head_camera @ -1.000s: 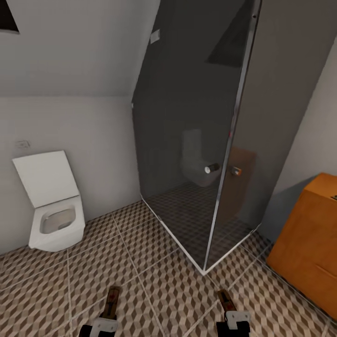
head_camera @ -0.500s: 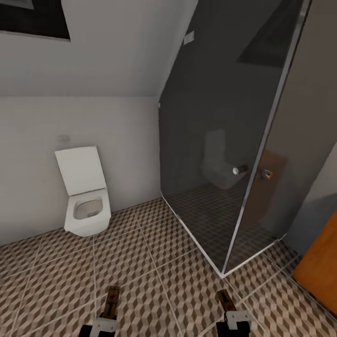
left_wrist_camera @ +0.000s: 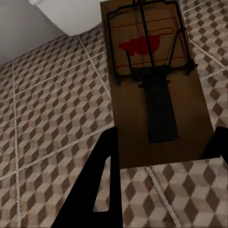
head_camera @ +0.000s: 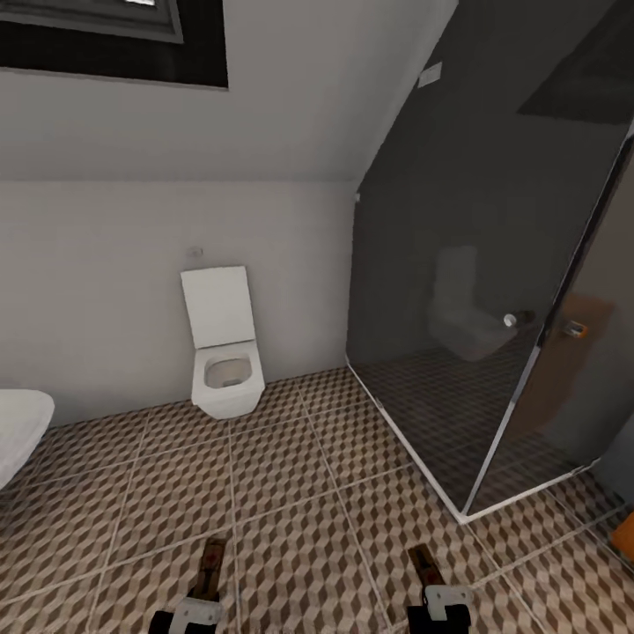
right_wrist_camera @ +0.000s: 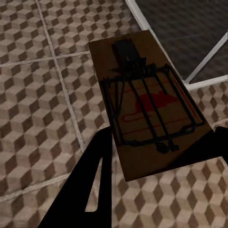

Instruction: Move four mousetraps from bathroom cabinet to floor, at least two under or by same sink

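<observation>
Plainly the carrying step: the left tool [head_camera: 208, 581] is clamped on one mousetrap [left_wrist_camera: 152, 80] and the right tool [head_camera: 430, 581] on another mousetrap [right_wrist_camera: 149, 107], both held low over the bathroom floor [head_camera: 291, 467]. A white basin edge [head_camera: 18, 431] shows at the robot's left, beyond the toilet [head_camera: 224, 348]. Next, I judge, it must approach that basin and lay both traps beside it.

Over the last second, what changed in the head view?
The camera swung left, nothing was moved: the toilet and shower enclosure slid rightward in view, the cabinet shrank to an edge sliver, and a white fixture appeared. Each hand, left hand and right hand, still holds a mousetrap.
</observation>
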{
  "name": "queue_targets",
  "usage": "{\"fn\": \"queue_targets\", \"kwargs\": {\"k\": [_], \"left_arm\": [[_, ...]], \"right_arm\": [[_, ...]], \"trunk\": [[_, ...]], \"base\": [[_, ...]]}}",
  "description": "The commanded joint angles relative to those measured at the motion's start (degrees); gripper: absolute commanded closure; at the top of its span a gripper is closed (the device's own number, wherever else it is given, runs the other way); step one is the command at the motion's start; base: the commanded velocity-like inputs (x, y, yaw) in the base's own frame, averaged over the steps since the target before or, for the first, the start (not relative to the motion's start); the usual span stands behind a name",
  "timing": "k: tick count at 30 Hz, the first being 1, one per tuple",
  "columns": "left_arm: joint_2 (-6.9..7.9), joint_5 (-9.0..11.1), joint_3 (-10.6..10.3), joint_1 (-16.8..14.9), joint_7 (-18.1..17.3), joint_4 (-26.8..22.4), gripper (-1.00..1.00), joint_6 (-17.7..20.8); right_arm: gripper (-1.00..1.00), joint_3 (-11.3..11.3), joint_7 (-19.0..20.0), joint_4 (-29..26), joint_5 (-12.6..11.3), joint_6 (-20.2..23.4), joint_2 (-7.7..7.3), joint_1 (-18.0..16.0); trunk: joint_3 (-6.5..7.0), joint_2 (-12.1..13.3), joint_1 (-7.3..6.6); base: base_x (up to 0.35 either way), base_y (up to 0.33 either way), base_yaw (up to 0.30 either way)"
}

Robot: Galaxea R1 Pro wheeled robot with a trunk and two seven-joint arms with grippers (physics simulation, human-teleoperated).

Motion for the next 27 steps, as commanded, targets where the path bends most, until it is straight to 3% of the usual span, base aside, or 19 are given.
{"fn": "queue_targets", "kwargs": {"k": [1, 27], "left_arm": [[-0.08, 0.2, -0.5, -0.1, 0.3, 0.2, 1.0, -0.2], [-0.08, 0.2, -0.5, -0.1, 0.3, 0.2, 1.0, -0.2]], "right_arm": [[1.0, 0.1, -0.4, 0.0, 0.5, 0.0, -0.02, 0.0], [1.0, 0.2, -0.4, 0.0, 0.5, 0.0, 0.03, 0.0]], "trunk": [[-0.06, 0.0, -0.01], [-0.06, 0.0, -0.01]], "base": [[-0.048, 0.034, 0.29], [-0.003, 0.002, 0.29]]}}
